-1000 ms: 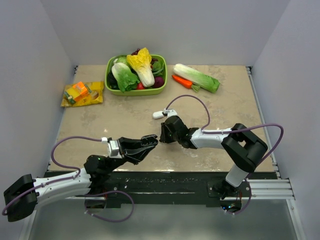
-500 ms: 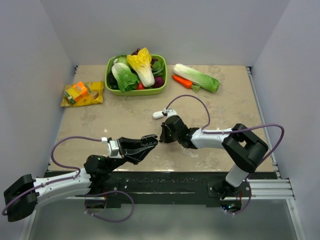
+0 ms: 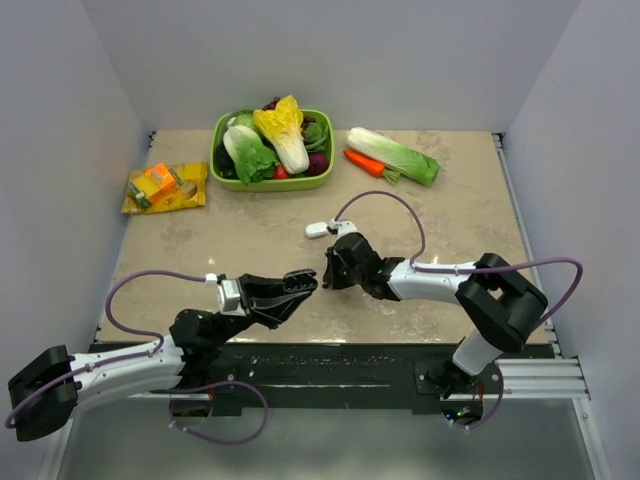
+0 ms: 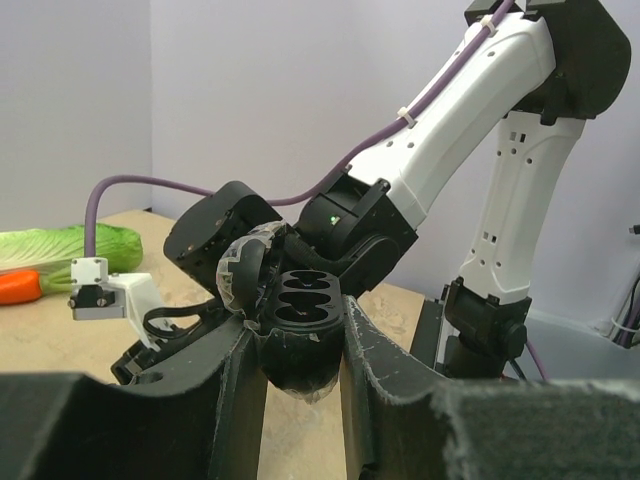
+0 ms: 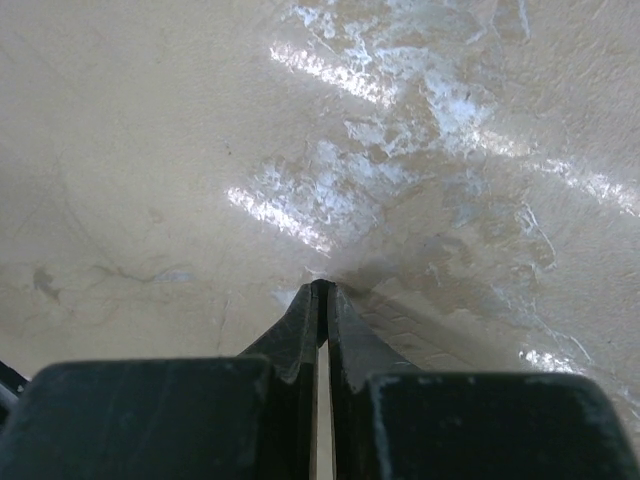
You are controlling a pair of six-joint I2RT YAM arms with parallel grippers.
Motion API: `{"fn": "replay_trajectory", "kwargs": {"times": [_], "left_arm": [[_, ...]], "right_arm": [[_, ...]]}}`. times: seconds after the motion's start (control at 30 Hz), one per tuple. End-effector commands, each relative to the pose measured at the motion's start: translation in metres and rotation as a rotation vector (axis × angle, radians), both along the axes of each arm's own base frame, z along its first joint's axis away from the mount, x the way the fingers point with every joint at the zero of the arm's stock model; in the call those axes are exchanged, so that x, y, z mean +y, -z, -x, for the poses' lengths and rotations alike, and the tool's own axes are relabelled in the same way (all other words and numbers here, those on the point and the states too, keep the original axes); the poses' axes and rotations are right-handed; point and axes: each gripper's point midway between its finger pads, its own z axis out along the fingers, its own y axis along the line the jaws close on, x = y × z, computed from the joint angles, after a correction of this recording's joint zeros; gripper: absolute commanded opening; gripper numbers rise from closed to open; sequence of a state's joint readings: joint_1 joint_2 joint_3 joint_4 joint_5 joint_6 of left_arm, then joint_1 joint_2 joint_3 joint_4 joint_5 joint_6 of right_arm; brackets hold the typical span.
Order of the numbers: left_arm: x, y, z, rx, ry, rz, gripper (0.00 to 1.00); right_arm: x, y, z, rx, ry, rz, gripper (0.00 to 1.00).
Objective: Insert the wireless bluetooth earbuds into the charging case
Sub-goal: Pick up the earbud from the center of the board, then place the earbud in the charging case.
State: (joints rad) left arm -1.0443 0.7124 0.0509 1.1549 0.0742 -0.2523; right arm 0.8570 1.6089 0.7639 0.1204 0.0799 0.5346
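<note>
Clamping the black charging case [image 4: 302, 315] between its two fingers, the left gripper [image 3: 302, 283] is holding it above the table [image 3: 200, 245], near the front edge and roughly midway across. The case is standing open in the left wrist view. Its lid [image 4: 243, 272] is tilting back to the left and its three wells are facing the camera (all are looking dark and hollow, though whether a bud is sitting in any I cannot tell).

The right gripper [image 5: 321, 292] is pointing down at the table just beyond the case. Its fingers are pressing together with only a hairline slit between them, and its tips are sitting at or just above the glossy surface. The earbuds are too small to make out in any view, so whether one is pinched at those tips I cannot tell.

At the back of the table a green bowl [image 3: 270, 186] is sitting heaped with leafy vegetables. A cabbage [image 3: 392, 154] and a carrot [image 3: 363, 162] are lying side by side just to its right. An orange packet [image 3: 165, 186] is lying near the left edge.
</note>
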Motion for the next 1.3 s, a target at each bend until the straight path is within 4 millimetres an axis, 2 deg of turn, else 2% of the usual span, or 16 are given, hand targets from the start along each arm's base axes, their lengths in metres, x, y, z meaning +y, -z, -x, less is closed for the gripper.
{"fn": "replay_trajectory", "kwargs": {"times": [0.0, 0.07, 0.1, 0.13, 0.17, 0.33, 0.4, 0.5, 0.53, 0.7, 0.83, 0.87, 0.9, 0.97, 1.07, 1.27], "left_arm": [[0.011, 0.048, 0.007, 0.051, 0.002, -0.049, 0.00], [0.012, 0.045, 0.005, 0.050, -0.007, -0.041, 0.00], [0.012, 0.044, 0.005, 0.049, -0.010, -0.039, 0.00], [0.012, 0.041, 0.004, 0.049, -0.013, -0.036, 0.00], [0.012, 0.044, 0.002, 0.058, -0.020, -0.045, 0.00], [0.010, 0.041, -0.006, 0.086, -0.048, -0.041, 0.00], [0.013, 0.042, -0.013, 0.118, -0.083, -0.029, 0.00], [0.009, 0.047, -0.017, 0.155, -0.083, -0.049, 0.00], [0.007, 0.048, -0.017, 0.163, -0.076, -0.054, 0.00], [-0.008, 0.059, -0.004, 0.199, 0.072, -0.107, 0.00], [-0.022, 0.043, 0.012, 0.155, 0.205, -0.114, 0.00], [-0.028, 0.045, 0.025, 0.127, 0.282, -0.148, 0.00], [-0.033, 0.033, 0.031, 0.091, 0.326, -0.144, 0.00], [-0.042, 0.038, 0.045, 0.073, 0.436, -0.214, 0.00], [-0.050, 0.030, 0.058, 0.038, 0.540, -0.253, 0.00], [-0.064, 0.027, 0.061, 0.058, 0.644, -0.305, 0.00]], "right_arm": [[0.001, -0.029, 0.005, -0.042, -0.023, -0.059, 0.00], [-0.006, -0.046, 0.007, -0.067, -0.033, -0.049, 0.00], [-0.009, -0.075, 0.008, -0.119, -0.035, -0.089, 0.00], [-0.010, -0.089, 0.008, -0.147, -0.041, -0.105, 0.00], [-0.022, -0.092, 0.016, -0.142, -0.057, -0.064, 0.00], [-0.040, -0.162, 0.040, -0.248, -0.149, -0.119, 0.00], [-0.050, -0.170, 0.053, -0.246, -0.186, -0.100, 0.00], [-0.057, -0.205, 0.074, -0.290, -0.287, -0.110, 0.00], [-0.063, -0.208, 0.080, -0.295, -0.318, -0.083, 0.00], [-0.069, -0.253, 0.110, -0.393, -0.444, -0.117, 0.00], [-0.074, -0.269, 0.128, -0.435, -0.531, -0.116, 0.00], [-0.073, -0.270, 0.132, -0.433, -0.553, -0.122, 0.00], [-0.072, -0.274, 0.138, -0.430, -0.585, -0.137, 0.00], [-0.068, -0.274, 0.146, -0.410, -0.621, -0.160, 0.00], [-0.063, -0.270, 0.156, -0.386, -0.677, -0.165, 0.00], [-0.059, -0.269, 0.160, -0.413, -0.707, -0.142, 0.00]]}}
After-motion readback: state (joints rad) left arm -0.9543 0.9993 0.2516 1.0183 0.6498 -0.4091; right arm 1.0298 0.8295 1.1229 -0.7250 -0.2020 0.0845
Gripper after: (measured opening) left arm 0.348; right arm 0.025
